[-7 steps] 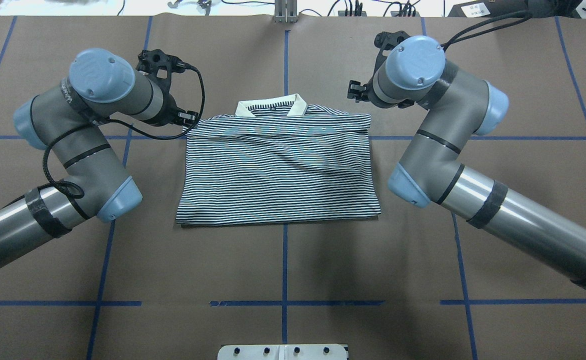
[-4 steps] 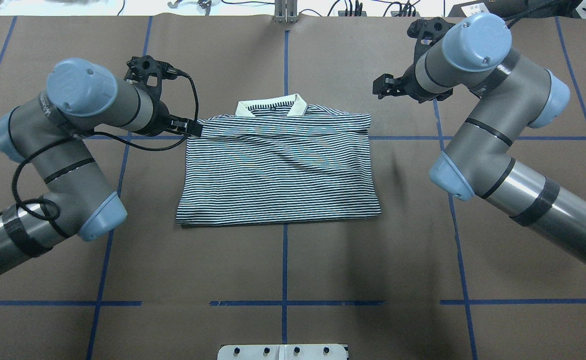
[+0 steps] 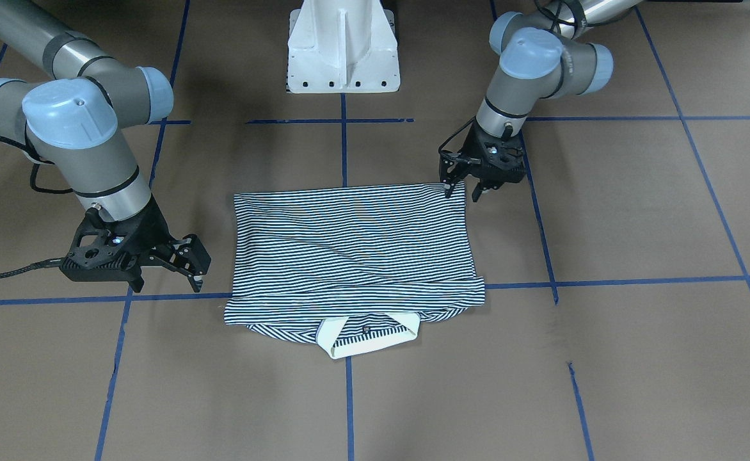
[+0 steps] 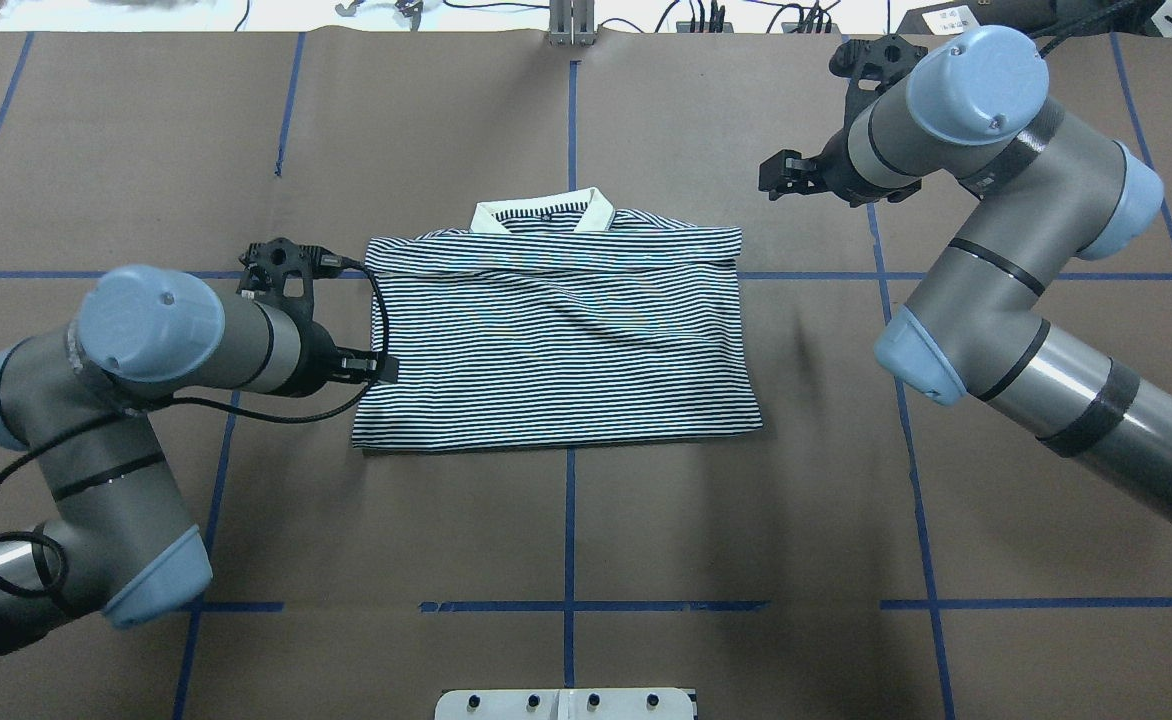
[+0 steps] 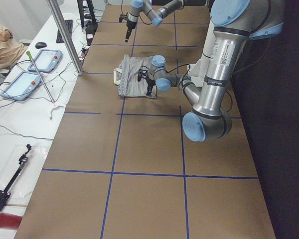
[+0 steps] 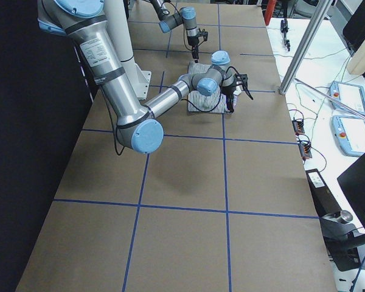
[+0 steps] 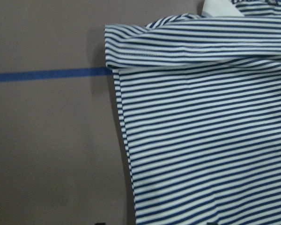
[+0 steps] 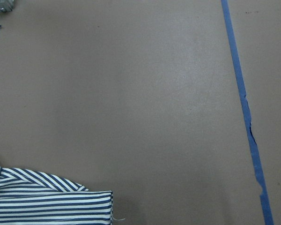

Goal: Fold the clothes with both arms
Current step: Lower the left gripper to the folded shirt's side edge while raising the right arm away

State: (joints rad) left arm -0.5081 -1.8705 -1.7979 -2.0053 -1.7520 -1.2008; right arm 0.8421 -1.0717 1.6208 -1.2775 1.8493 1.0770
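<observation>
Seemingly a robotics lab: tape-gridded table (image 4: 746, 520), control tablets (image 5: 21, 84) on a white side bench (image 5: 25, 127).

Soft, even light from above fills every view, slightly dim and cool. Faint, blurred shadows fall on the brown table (image 4: 646, 560) beside the striped shirt (image 4: 556, 340) and beneath the arms. A white highlight streaks the right arm (image 4: 1066, 400) along its metal tube. Each side view has one black, unlit margin. The wrist views are slightly soft, and the stripes shimmer with colour overhead.

Brown table (image 4: 806, 520), blue tape grid (image 4: 596, 606); striped polo shirt (image 4: 556, 340) lying flat mid-table; white pedestal base (image 3: 343, 48).
</observation>
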